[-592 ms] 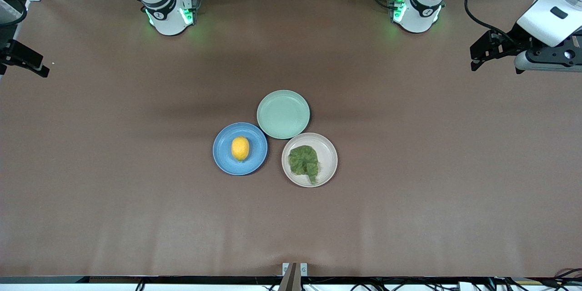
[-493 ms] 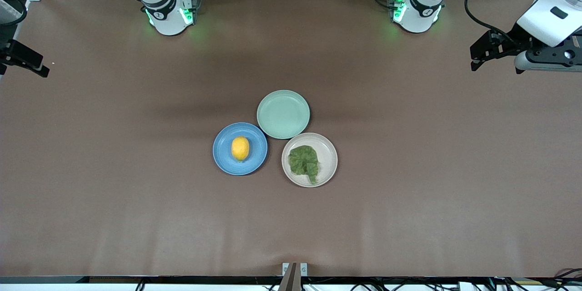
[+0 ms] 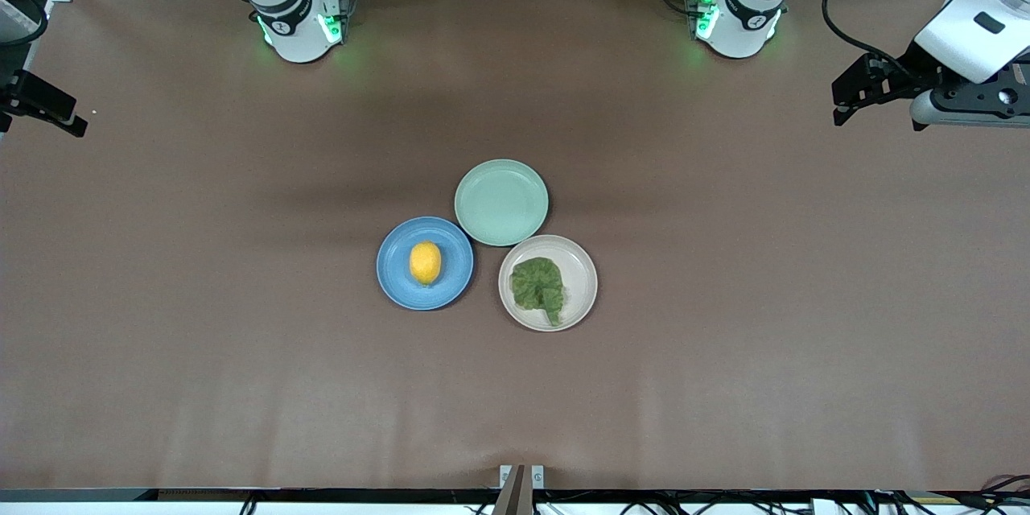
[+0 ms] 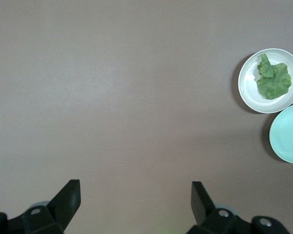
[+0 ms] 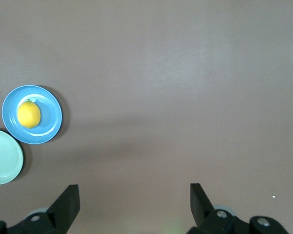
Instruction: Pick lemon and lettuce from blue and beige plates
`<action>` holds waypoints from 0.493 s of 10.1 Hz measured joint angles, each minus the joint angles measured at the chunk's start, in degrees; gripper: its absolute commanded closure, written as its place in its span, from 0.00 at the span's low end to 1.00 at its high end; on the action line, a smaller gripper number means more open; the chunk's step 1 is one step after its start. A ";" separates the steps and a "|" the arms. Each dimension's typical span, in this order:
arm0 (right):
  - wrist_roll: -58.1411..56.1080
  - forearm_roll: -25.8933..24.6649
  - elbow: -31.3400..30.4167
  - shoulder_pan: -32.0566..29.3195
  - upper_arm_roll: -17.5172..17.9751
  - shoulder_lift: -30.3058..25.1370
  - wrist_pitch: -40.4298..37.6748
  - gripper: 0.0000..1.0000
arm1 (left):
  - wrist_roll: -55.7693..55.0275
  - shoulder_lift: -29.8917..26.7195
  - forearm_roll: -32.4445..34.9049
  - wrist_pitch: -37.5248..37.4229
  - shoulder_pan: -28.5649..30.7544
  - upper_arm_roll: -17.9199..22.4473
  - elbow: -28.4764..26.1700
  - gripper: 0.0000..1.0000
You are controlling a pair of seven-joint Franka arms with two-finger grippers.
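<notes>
At the middle of the brown table [image 3: 724,298] three round matte plates sit just beside one another. On the medium blue plate [image 3: 394,282] lies the small oval yellow lemon [image 3: 425,262]; on the pale beige plate [image 3: 581,278], at its three o'clock, lies the crinkled dark green lettuce leaf [image 3: 538,287]. A bare mint-green plate [image 3: 500,202] sits at their twelve o'clock. Both arms wait, well apart from the plates. The left gripper [image 4: 136,195] hangs over bare table at its own end, fingers spread wide. The right gripper [image 5: 135,196] hangs likewise over its end, fingers spread and holding nothing.
</notes>
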 measured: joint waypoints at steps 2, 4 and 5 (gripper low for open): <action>0.00 0.00 -0.01 0.00 0.00 0.00 0.00 0.00 | 0.00 1.71 -0.02 0.00 -0.05 -0.06 0.10 0.00; 0.00 0.00 -0.08 0.00 0.00 0.01 -0.03 0.00 | -0.44 4.30 -0.14 0.07 -0.24 -0.37 0.35 0.00; 0.00 0.00 -0.21 0.00 0.03 0.03 -0.13 0.00 | -1.54 5.93 -0.56 0.50 -0.35 -0.70 0.42 0.00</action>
